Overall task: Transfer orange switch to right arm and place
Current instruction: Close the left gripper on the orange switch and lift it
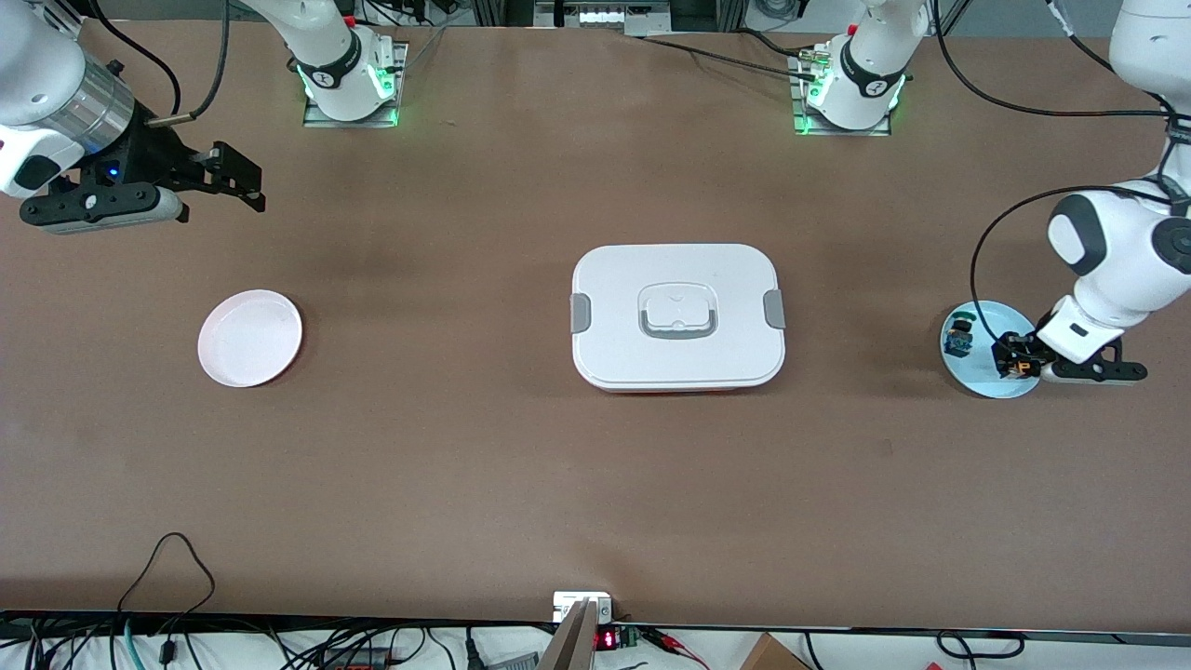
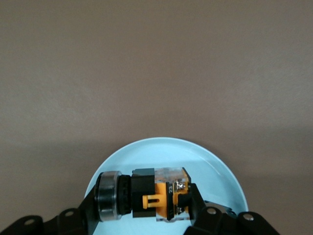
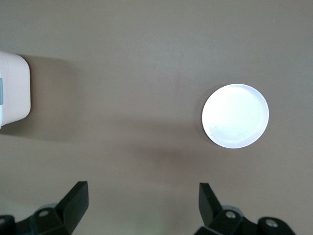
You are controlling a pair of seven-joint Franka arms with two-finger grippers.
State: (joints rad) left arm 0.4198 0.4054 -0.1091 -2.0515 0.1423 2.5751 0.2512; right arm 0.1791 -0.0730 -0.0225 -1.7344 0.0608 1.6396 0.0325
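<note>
Brown worktop carries a pale blue plate; over it the left gripper has its jaws pinching the orange switch. The right gripper waits, jaws spread, above bare worktop near a white plate.

The front view looks down from high across the worktop toward both robot bases and takes in its whole width. The left wrist view looks down from close above the light blue plate, which the front view shows at the left arm's end. The right wrist view looks down from higher, and shares with the front view the white plate and a corner of the white box.
</note>
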